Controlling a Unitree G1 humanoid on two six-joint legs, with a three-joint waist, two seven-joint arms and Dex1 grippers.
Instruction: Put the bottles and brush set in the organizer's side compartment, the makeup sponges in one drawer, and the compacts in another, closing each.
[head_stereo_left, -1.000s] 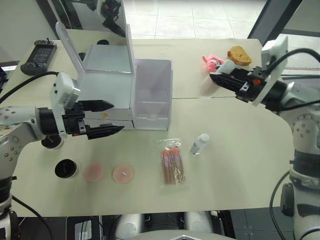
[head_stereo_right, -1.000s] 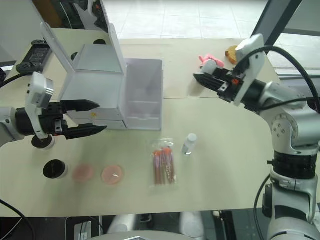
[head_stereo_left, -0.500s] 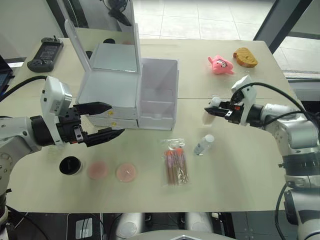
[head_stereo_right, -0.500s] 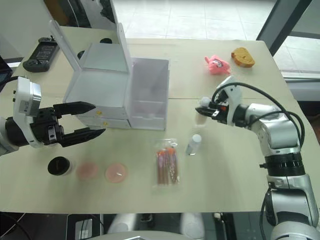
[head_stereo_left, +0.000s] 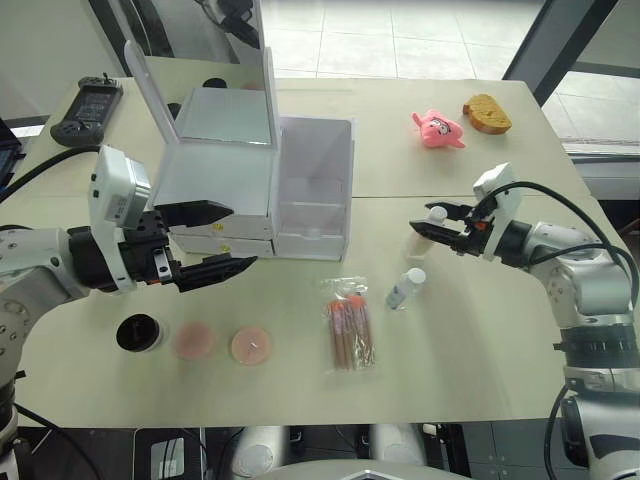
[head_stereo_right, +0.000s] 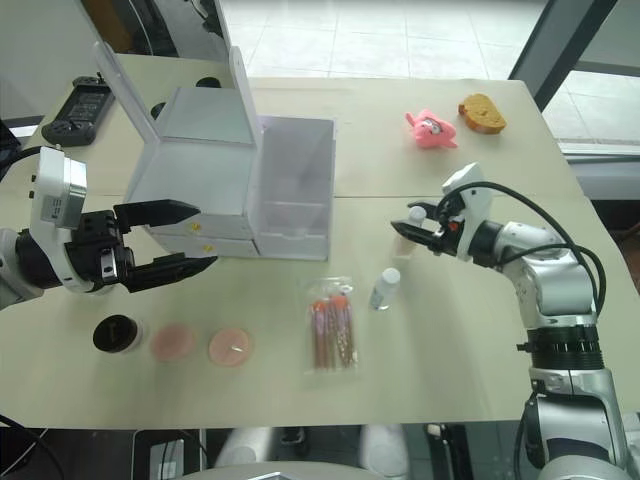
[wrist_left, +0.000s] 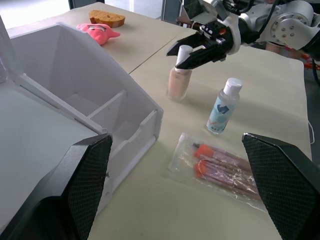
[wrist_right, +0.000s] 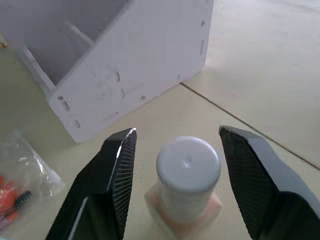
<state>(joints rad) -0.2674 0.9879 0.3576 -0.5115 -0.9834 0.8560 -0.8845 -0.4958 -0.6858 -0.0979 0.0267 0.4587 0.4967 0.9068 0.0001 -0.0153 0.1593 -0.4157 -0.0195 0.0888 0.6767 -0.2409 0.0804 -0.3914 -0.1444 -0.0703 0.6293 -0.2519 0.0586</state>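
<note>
The organizer (head_stereo_left: 228, 165) stands at the back left with its mirror lid up and its side compartment (head_stereo_left: 315, 190) empty. A taller beige bottle (head_stereo_left: 419, 238) stands right of it. My right gripper (head_stereo_left: 432, 222) is open, its fingers (wrist_right: 117, 175) on either side of the white cap (wrist_right: 188, 162) without touching it. The shorter clear bottle (head_stereo_left: 405, 288) and the brush set (head_stereo_left: 348, 332) lie in front. Two pink makeup sponges (head_stereo_left: 191, 340) (head_stereo_left: 250, 346) and a black-lidded compact (head_stereo_left: 136, 332) sit at the front left. My left gripper (head_stereo_left: 243, 236) is open in front of the drawers.
A pink plush toy (head_stereo_left: 437, 129) and a brown bread-shaped piece (head_stereo_left: 487, 113) lie at the back right. A black handset (head_stereo_left: 88, 103) rests at the back left corner. The table's front edge runs close below the sponges and brushes.
My right arm has brought the beige bottle down from the table's back right, stood it on the table and let go, its fingers now straddling the cap. The left gripper stays open by the drawers.
</note>
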